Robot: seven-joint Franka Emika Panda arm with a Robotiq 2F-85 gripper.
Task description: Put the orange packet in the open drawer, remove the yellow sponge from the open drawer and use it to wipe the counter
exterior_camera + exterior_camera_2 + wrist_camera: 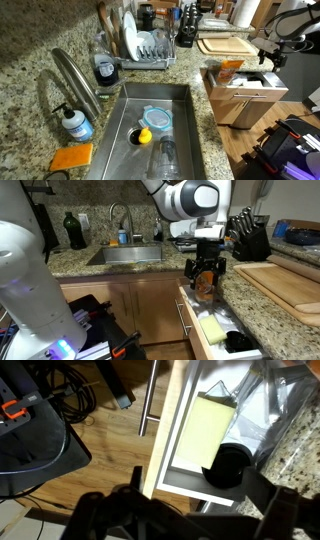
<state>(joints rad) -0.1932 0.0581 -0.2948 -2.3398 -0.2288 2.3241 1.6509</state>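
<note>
The orange packet (pixel 230 67) stands inside the open drawer (pixel 250 95). In an exterior view it shows between the gripper's fingers (pixel 205 283). My gripper (pixel 266 60) hovers in front of the drawer (pixel 190 320), fingers spread and empty. It also shows in another exterior view (pixel 205 272) and in the wrist view (pixel 195 488). The yellow sponge (pixel 212 428) lies flat in the drawer (pixel 165 445) next to a black round thing (pixel 230 465). The sponge also shows in an exterior view (pixel 212 330).
A steel sink (pixel 160 125) holds a food container lid and a glass. A flat orange sponge (pixel 72 157) and a soap bottle (pixel 75 122) sit by it. A dish rack (pixel 145 45), a cutting board (pixel 228 44) and a knife block (pixel 248 240) stand on the counter. Black cables (pixel 40 440) lie on the floor.
</note>
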